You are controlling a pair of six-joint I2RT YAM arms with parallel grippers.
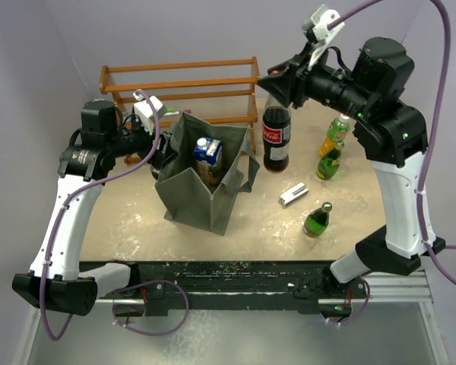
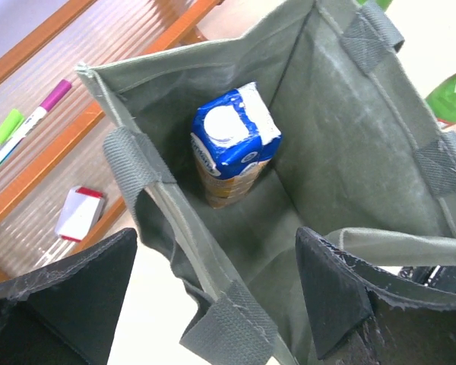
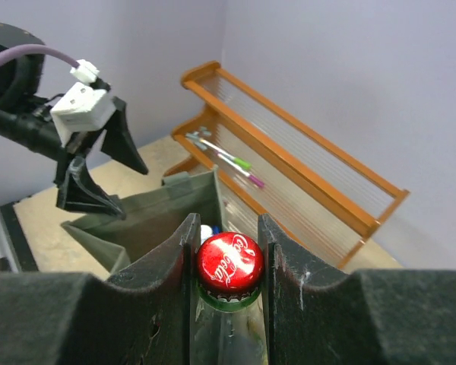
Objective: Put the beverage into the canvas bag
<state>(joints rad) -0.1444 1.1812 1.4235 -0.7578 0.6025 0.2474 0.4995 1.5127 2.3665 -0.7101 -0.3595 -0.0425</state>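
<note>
The grey-green canvas bag [image 1: 190, 190] stands open left of the table's middle, with a blue and white carton [image 1: 207, 152] upright inside; both show in the left wrist view, the bag [image 2: 342, 152] and the carton [image 2: 235, 141]. A dark Coca-Cola bottle [image 1: 276, 137] with a red cap [image 3: 229, 262] hangs in the air just right of the bag. My right gripper [image 1: 280, 85] is shut on its neck at the cap [image 3: 228, 237]. My left gripper [image 1: 163, 152] is open, and its jaws straddle the bag's left rim and a strap end [image 2: 216, 255].
A wooden rack [image 1: 182, 80] stands behind the bag, with markers [image 2: 30, 118] and a white and red item [image 2: 80, 213] on its shelves. Two green bottles [image 1: 333, 148] stand at the right. A small green bottle [image 1: 317, 220] and a white object [image 1: 292, 195] are nearer the front.
</note>
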